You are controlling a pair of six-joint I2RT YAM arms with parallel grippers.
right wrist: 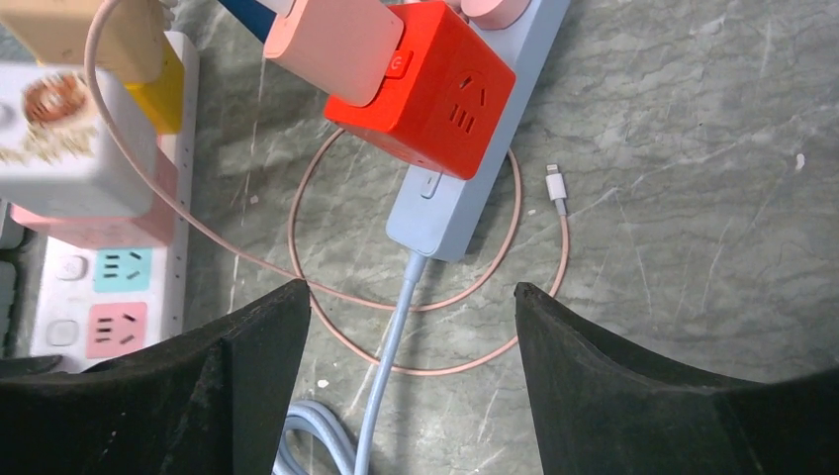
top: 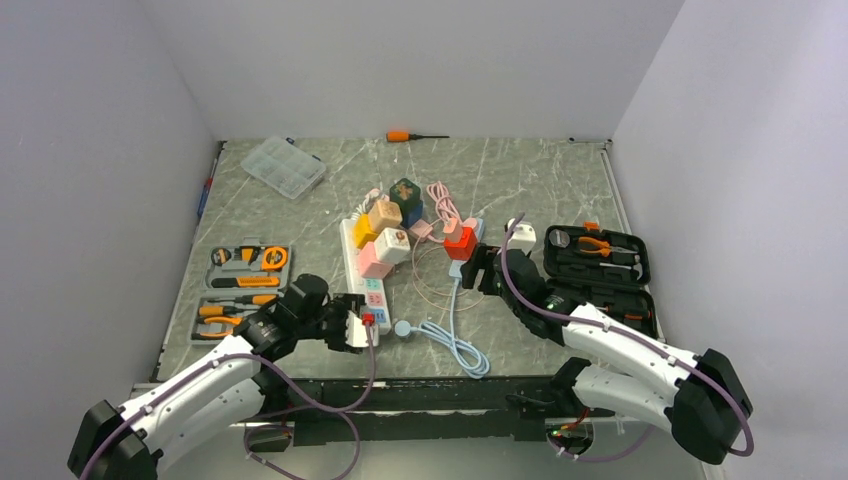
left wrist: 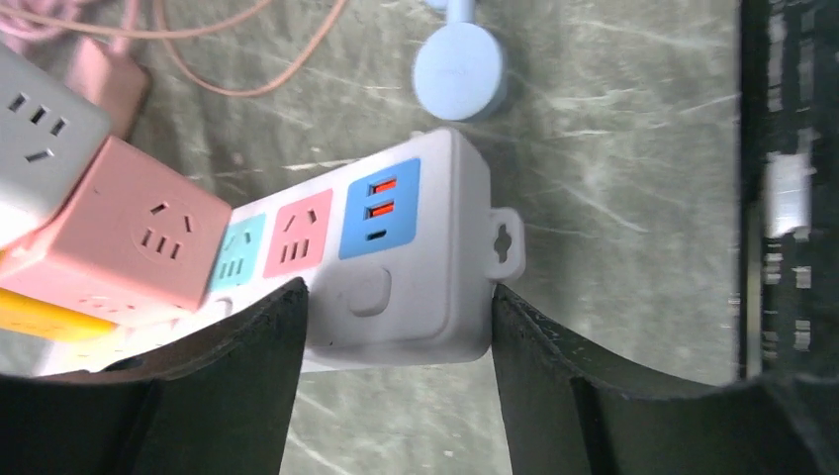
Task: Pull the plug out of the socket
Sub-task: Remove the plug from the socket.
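Observation:
The socket, a long white power strip with pastel panels, lies lengthwise at mid-table. Several cube plugs sit on its far half, among them a pink one and a white one. My left gripper is opening around the strip's near end, one finger at each side just past the blue USB panel. The pink cube sits further up the strip. My right gripper hangs open over a blue cord, just short of a blue strip carrying a red cube.
A thin pink cable loops on the table under the right gripper. A round blue plug lies beside the socket's end. An open black tool case stands at right, grey tool trays at left, a clear box and an orange screwdriver at the back.

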